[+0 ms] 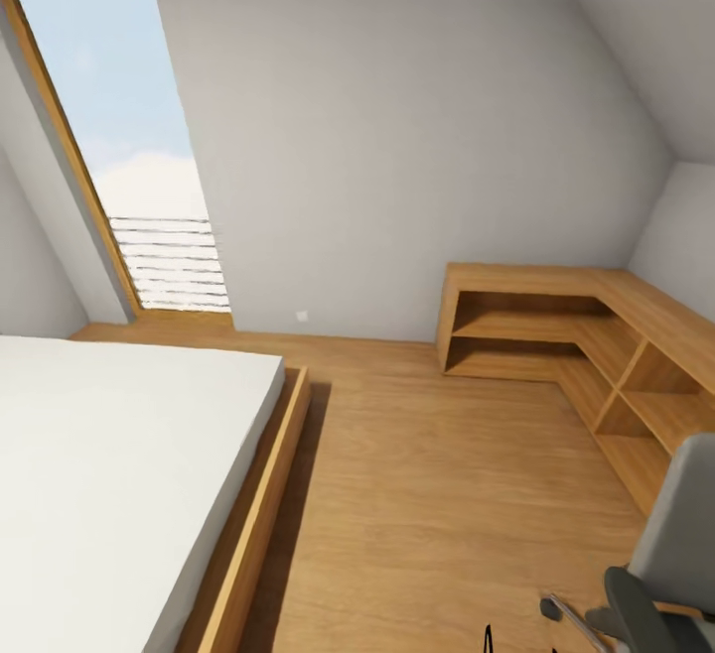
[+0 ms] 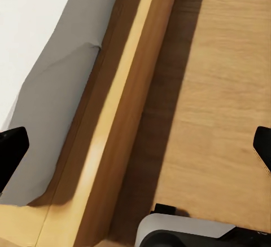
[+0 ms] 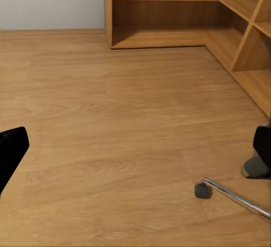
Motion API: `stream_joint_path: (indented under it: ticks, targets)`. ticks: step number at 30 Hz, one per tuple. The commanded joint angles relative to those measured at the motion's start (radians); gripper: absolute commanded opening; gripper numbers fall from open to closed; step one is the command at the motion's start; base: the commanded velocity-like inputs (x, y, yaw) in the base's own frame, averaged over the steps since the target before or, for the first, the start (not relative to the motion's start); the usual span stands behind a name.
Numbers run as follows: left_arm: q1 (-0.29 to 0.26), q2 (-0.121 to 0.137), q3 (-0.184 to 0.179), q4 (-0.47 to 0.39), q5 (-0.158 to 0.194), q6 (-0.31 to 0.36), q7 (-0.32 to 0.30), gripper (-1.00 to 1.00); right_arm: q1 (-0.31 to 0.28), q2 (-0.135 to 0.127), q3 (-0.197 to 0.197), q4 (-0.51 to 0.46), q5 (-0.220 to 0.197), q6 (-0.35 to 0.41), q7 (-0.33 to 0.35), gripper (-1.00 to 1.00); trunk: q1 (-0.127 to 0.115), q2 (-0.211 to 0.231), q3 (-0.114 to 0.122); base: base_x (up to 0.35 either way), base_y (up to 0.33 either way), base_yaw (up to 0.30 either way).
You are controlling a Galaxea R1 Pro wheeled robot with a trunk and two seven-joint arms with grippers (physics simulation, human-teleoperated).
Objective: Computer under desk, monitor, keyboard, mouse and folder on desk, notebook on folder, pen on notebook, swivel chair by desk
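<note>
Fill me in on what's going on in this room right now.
Nothing is being handled. The robot is in the bedroom on its way, both grippers open and empty: the left gripper hangs over the bed edge, the right gripper over bare wooden floor. A grey swivel chair stands near the wooden corner shelving.

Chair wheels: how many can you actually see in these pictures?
1 for sure: a small grey caster on the wooden floor, at the end of a chrome leg of the swivel chair. Others are probably hidden beyond the frame.
</note>
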Motion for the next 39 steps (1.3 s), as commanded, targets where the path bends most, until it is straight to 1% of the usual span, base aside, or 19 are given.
stream_joint_path:
  ticks: [1, 8, 27, 39]
  targets:
    - [-0.001, 0.0, -0.009, 0.0, 0.002, -0.002, 0.009, 1.0, -0.001, 0.0, -0.007, 0.0, 0.011, -0.002, -0.004, 1.0, 0.001, -0.002, -0.002, 0.321, 0.0, -0.028]
    - [-0.001, 0.0, -0.009, 0.0, 0.002, -0.002, 0.009, 1.0, -0.001, 0.0, -0.007, 0.0, 0.011, -0.002, -0.004, 1.0, 0.001, -0.002, 0.001, 0.321, 0.0, -0.134]
    - [-0.001, 0.0, -0.009, 0.0, 0.002, -0.002, 0.009, 1.0, -0.001, 0.0, -0.007, 0.001, 0.011, -0.002, -0.003, 1.0, 0.001, -0.002, 0.013, 0.303, 0.0, -0.217]
    - [-0.001, 0.0, -0.009, 0.0, 0.002, -0.002, 0.009, 1.0, -0.001, 0.0, -0.007, 0.002, 0.011, -0.002, -0.003, 1.0, 0.001, -0.002, 0.015, 0.321, 0.0, -0.052]
